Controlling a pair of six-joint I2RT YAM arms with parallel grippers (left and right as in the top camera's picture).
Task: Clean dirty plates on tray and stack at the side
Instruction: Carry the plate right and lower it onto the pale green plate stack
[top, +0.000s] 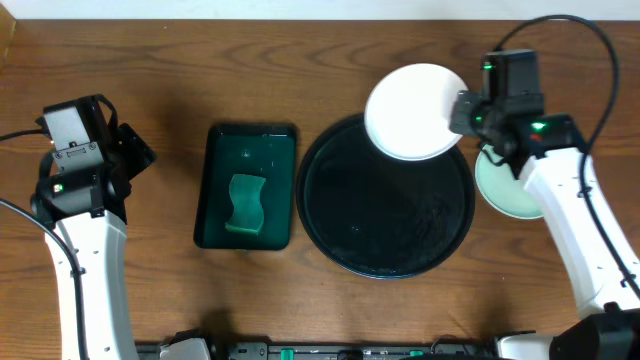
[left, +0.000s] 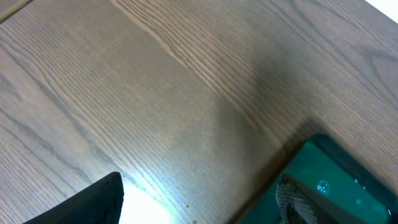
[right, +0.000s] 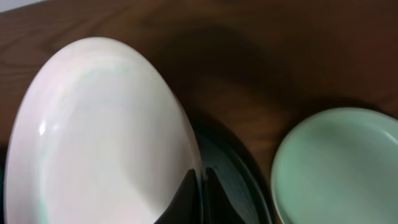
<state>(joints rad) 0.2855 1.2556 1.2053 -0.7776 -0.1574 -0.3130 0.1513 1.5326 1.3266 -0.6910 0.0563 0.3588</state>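
My right gripper (top: 462, 112) is shut on the right rim of the white plate (top: 412, 112) and holds it tilted above the back right edge of the black tray (top: 385, 232). In the right wrist view the white plate (right: 93, 137) fills the left, pinched between my fingers (right: 200, 193). A mint green plate (top: 505, 190) lies on the table to the right of the tray, partly under my right arm; it also shows in the right wrist view (right: 339, 165). I see no other plate. My left gripper (left: 199, 211) is open and empty over bare wood.
A rectangular dark green tray (top: 215, 190) with a green sponge (top: 245, 203) stands left of the black tray; its corner shows in the left wrist view (left: 336, 180). The black tray holds nothing but wet streaks.
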